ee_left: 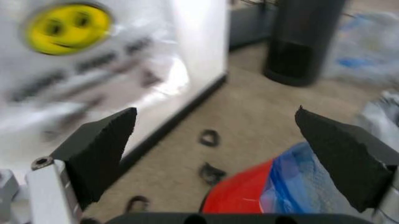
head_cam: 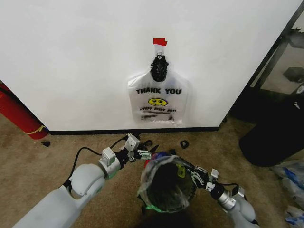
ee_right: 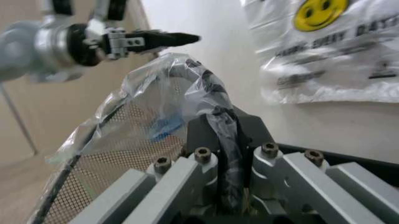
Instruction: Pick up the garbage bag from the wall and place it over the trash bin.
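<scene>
Beside wall (head_cam: 71, 57), right claw (head_cam: 194, 176) clamps garbage bag (head_cam: 156, 187) over trash bin (head_cam: 167, 190).

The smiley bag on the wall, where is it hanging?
In the head view, the THANK YOU smiley bag hangs on the white wall under a red tape strip, straight above the trash bin and right of the red fire extinguisher.

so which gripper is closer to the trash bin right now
The right. The right gripper is shut on the garbage bag at the trash bin rim. The left gripper is open, just off the rim on the wall side.
</scene>
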